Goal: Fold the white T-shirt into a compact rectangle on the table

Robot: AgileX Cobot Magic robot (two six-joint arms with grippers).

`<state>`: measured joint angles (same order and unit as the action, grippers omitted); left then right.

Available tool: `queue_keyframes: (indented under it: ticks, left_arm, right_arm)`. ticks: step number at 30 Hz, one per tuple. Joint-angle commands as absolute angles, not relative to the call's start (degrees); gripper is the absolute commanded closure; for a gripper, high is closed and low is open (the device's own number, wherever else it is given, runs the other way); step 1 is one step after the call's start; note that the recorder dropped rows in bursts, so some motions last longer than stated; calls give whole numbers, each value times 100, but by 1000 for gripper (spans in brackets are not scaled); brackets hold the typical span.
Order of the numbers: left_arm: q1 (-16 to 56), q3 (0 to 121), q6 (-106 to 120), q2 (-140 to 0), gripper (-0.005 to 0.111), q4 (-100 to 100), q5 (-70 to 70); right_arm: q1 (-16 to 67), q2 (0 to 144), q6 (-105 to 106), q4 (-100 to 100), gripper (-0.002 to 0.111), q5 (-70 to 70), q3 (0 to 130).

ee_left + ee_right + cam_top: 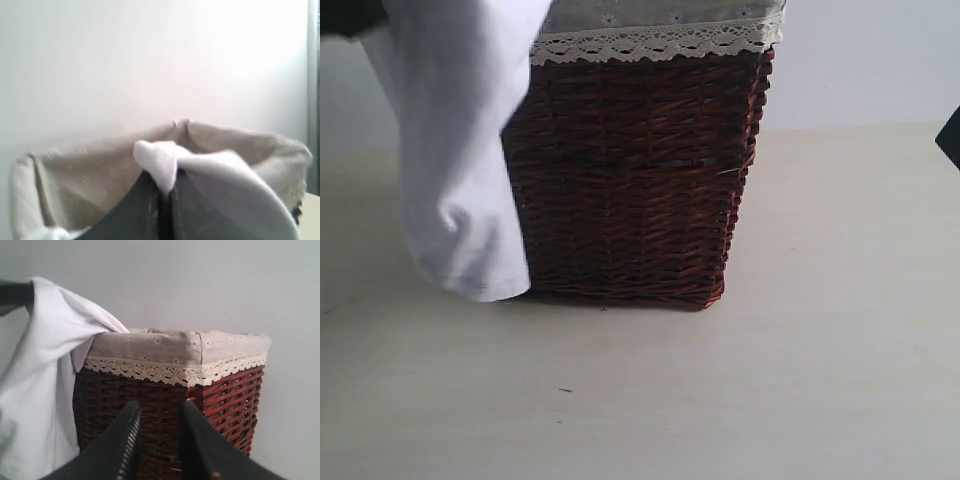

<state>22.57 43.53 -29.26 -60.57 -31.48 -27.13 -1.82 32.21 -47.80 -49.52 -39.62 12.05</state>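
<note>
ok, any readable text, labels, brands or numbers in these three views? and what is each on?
No readable text in any view.
Thin white cotton T-shirt: only plain fabric shows, no print on the visible part.
Dark red-brown wicker basket: no tag or label.
Beige lace-trimmed cloth liner: faint stitched dots only, no characters.
Pale cream table: one tiny dark speck, not a mark that reads.

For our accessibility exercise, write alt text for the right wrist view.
A white T-shirt hangs out over one side of a dark wicker basket with a lace-trimmed liner. The right hand, open and empty, faces the basket.
</note>
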Motion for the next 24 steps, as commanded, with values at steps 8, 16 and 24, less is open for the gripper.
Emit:
queue_keyframes:
  ticks: [8, 16, 24]
  left_arm:
    - [2295, 7488, -2995, -5767, 107, -3653, -299]
    - [2295, 9555, -2983, -6253, 107, -4156, 97]
    - [2295, 10736, -3046, -6262, 107, -4134, 122]
  right_arm:
    - [-165, 3241, -4801, -4963, 81, -3872, 1243]
    - [-165, 3241, -4801, -4953, 81, -3872, 1243]
    - [-165, 3353, -4801, -4955, 81, -3872, 1243]
